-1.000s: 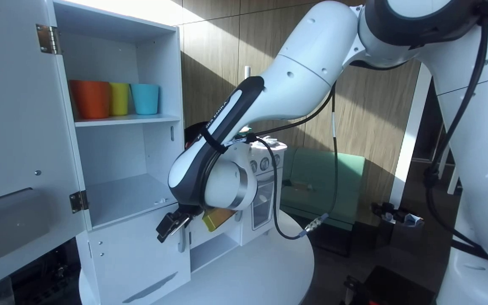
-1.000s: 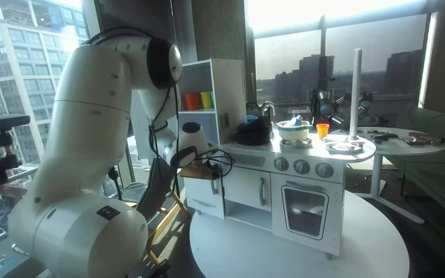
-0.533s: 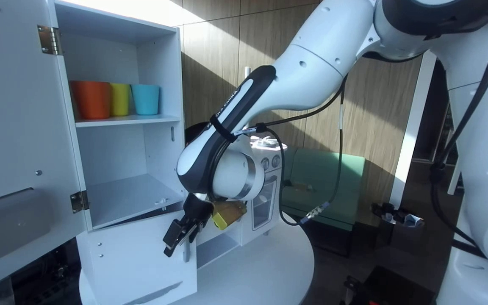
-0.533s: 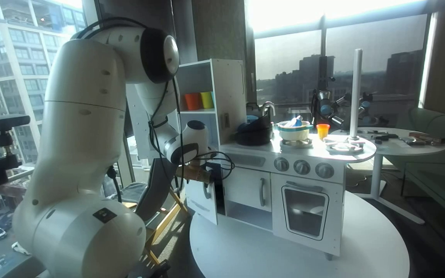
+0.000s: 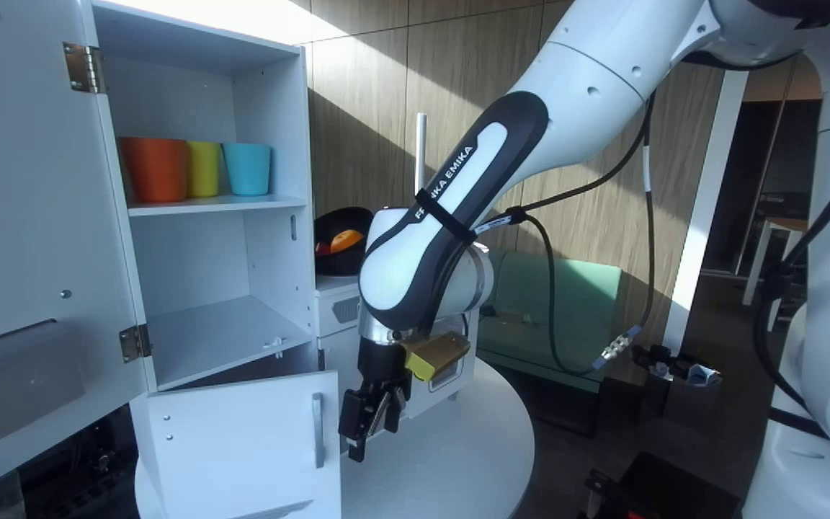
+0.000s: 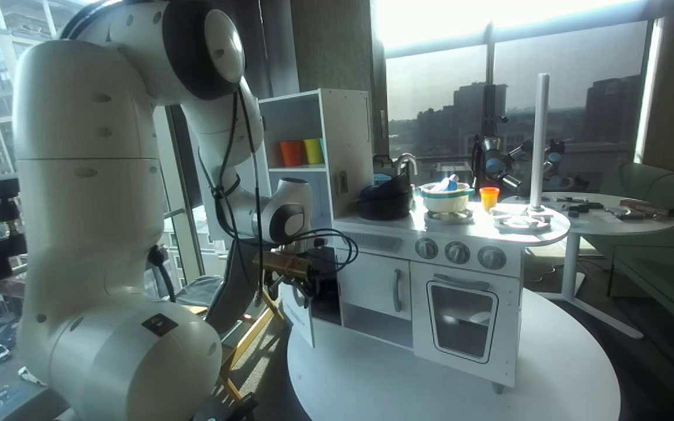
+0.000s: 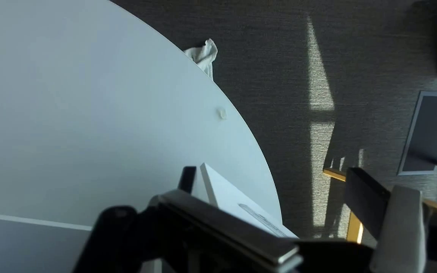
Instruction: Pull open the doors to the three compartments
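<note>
The left white door (image 5: 242, 447) under the tall shelf stands swung out, also in an exterior view (image 6: 297, 316). Its compartment (image 6: 326, 301) shows as a dark opening. My gripper (image 5: 373, 436) points down beside the door's free edge, right of its slim handle (image 5: 318, 430). In the wrist view the fingers (image 7: 273, 185) are wide apart. The door's edge (image 7: 208, 185) shows between them, close to one fingertip; I cannot tell if they touch. The middle door (image 6: 375, 283) and the oven door (image 6: 463, 310) are shut, with vertical and horizontal handles (image 6: 396, 290).
The tall white door panel (image 5: 33, 216) hangs open at the shelf with orange, yellow and blue cups (image 5: 248, 169). The round white table (image 6: 460, 386) carries the kitchen. A black bowl (image 6: 387, 199) and pot (image 6: 445, 199) stand on the counter. A chair (image 6: 237, 286) is near the arm.
The left door has swung outward from shut to well open. My gripper has moved away from the cabinet, past the door's free edge, and tilted to point more downward.
</note>
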